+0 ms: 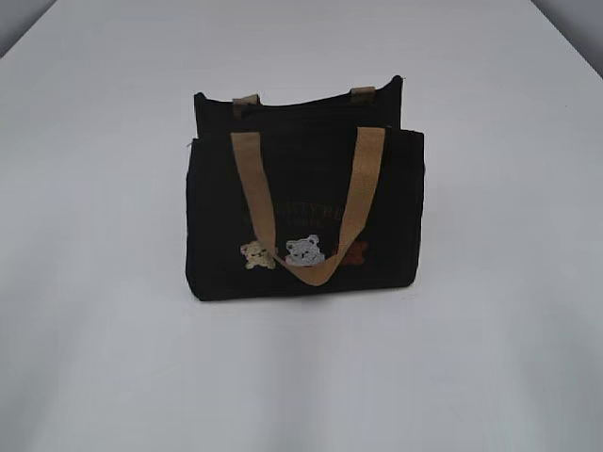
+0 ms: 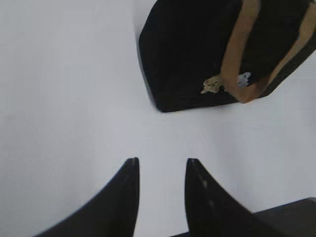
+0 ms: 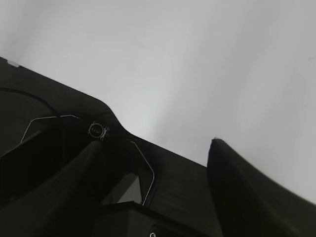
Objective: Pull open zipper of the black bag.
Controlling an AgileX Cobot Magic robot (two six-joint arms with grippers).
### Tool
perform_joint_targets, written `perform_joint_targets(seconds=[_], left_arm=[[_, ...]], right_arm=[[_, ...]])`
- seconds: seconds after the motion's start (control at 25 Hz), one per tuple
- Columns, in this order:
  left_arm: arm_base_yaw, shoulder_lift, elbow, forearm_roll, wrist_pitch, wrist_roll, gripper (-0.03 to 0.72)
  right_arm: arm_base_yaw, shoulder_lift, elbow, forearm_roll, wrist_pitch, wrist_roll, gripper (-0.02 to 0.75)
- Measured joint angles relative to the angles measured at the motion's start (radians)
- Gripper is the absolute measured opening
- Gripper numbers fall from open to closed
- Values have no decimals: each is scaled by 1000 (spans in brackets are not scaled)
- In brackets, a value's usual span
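Note:
The black bag [image 1: 303, 212] stands upright in the middle of the white table [image 1: 113, 358]. One tan handle [image 1: 363, 188] hangs down its front over the small bear patches [image 1: 304, 250]. The other handle's ends show at the back top edge. The zipper along the top is too dark to make out, and its pull does not show. No gripper appears in the exterior view. My left gripper [image 2: 162, 160] hovers open over bare table, short of the bag's lower corner [image 2: 163, 101]. My right gripper [image 3: 154, 144] is open wide and holds nothing; the bag is out of that view.
A black piece of the robot's own body [image 3: 49, 113] fills the lower left of the right wrist view. The table's far corners [image 1: 575, 28] fall away at the back.

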Motion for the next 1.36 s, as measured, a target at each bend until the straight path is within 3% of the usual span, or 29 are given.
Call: perform_joint_targets(seconds=[0.2,0.36,0.56,0.84,1.12,1.36], left_arm=[[1,-334,25,179,228,-104,237],[9,-532,36,240,266,-116,237],[10,-526,37,246,269,-116,237],[16,-547,37,249,269,-116,237],[161,-556,37,249,269,-116,237],[169,-556,37,249,269,-116,237]], right_arm=[[0,-268,111,-22,-23,2,501],[0,-432,117,-36,-44,3,498],[0,-586,117,-37,-51,4,484],[1,-597,119,-24,-52,4,472],[-159,-597,119,-10,-52,4,471],[-183,-597,119,-7,-52,5,470]])
